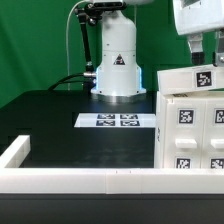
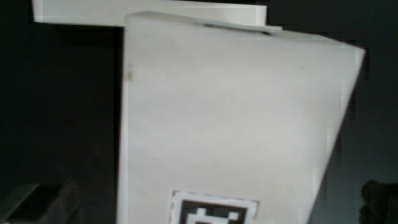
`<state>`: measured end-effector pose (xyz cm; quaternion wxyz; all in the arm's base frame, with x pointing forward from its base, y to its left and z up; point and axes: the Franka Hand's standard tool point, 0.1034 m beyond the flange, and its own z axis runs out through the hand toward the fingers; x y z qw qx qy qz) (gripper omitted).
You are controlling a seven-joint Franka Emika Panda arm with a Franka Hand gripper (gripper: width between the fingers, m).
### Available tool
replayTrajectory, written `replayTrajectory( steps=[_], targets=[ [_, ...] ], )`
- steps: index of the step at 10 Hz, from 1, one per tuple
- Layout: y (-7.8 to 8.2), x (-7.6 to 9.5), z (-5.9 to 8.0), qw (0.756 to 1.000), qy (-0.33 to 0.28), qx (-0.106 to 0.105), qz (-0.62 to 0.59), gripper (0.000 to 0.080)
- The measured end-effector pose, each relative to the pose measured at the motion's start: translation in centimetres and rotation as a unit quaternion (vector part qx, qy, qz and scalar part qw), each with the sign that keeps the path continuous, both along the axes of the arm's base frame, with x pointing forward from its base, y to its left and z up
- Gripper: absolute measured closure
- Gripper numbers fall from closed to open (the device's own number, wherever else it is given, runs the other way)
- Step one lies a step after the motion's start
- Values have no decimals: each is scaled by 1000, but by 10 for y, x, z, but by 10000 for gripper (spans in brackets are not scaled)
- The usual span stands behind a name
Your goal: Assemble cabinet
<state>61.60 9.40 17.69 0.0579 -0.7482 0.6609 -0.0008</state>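
Standing on a white base (image 1: pixel 117 68) at the middle of the table's (image 1: pixel 60 112) far edge. Arching the arm (image 1: pixel 103 12) up past the picture's top and down again at the exterior view's right. Hanging the gripper (image 1: pixel 205 50) just above the white box on the cabinet on that side, fingers pointing straight down. Holding the jaws spread wide, clamping nothing. Showing both dark fingertips (image 2: pixel 36 203) far apart in the wrist view, one at each side, each blurred and partly cut off.

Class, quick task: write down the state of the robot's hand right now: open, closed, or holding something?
Hand: open, holding nothing, above the cabinet.
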Motion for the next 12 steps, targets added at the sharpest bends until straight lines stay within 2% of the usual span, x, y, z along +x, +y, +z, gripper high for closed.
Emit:
replayTrajectory(
  steps=[3, 5, 8, 9, 10, 11, 12],
  targets=[
    [1, 7, 6, 984, -12, -13, 177, 2],
    [3, 8, 8, 979, -16, -14, 205, 2],
    [3, 8, 6, 919, -32, -31, 393, 2],
    [4, 7, 6, 878, -36, -41, 476, 2],
    [5, 7, 6, 850, -40, -44, 524, 2],
    [4, 8, 7, 825, -37, -43, 562, 2],
    [3, 10, 7, 811, -38, -44, 583, 2]
  ],
)
